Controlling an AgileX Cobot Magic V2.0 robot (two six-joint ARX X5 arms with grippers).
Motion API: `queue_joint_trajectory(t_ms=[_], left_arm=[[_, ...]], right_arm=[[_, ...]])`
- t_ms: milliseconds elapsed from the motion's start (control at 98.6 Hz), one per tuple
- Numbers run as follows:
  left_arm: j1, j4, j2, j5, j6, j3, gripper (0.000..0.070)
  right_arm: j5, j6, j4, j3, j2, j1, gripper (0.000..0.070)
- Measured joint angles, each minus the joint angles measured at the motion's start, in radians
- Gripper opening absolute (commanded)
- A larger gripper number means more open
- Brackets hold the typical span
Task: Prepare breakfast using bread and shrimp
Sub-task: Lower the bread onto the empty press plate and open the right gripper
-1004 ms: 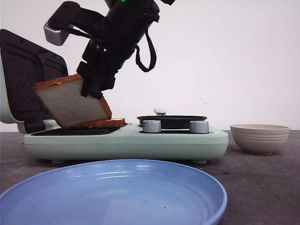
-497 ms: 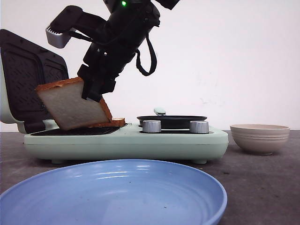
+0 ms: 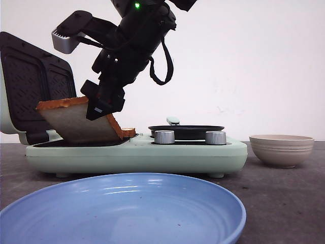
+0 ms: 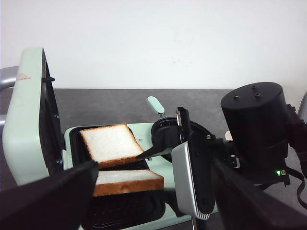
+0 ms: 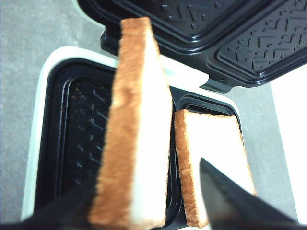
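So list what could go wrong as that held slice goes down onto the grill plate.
1. The held slice is tilted in the right gripper, its lower edge on the plate; released now, it may flop onto the other slice rather than into the empty grill plate section.
2. The raised lid stands close behind; the slice or the gripper could bump it.

place: likely lab bench | cues: bare white wall (image 3: 254, 61); dark tabletop (image 3: 284, 203)

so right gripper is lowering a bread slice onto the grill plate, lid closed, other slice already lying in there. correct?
Not quite: the lid is open, standing upright in the front view. The rest holds: the right gripper holds a tilted bread slice over the grill plate, the other slice lying there.
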Motion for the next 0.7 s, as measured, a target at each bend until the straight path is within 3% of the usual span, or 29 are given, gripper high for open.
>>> queue_joint_trajectory(t_ms=[101,700], left_arm=[[0.0,0.0,0.0,0.0,0.0,0.0,0.0434],[0.0,0.0,0.0,0.0,0.0,0.0,0.0434]], right_arm=[[0.0,0.005,-0.004,0.0,0.0,0.0,0.0499],[-0.008,0.059,-0.109,0.028,0.0,0.015,0.05]])
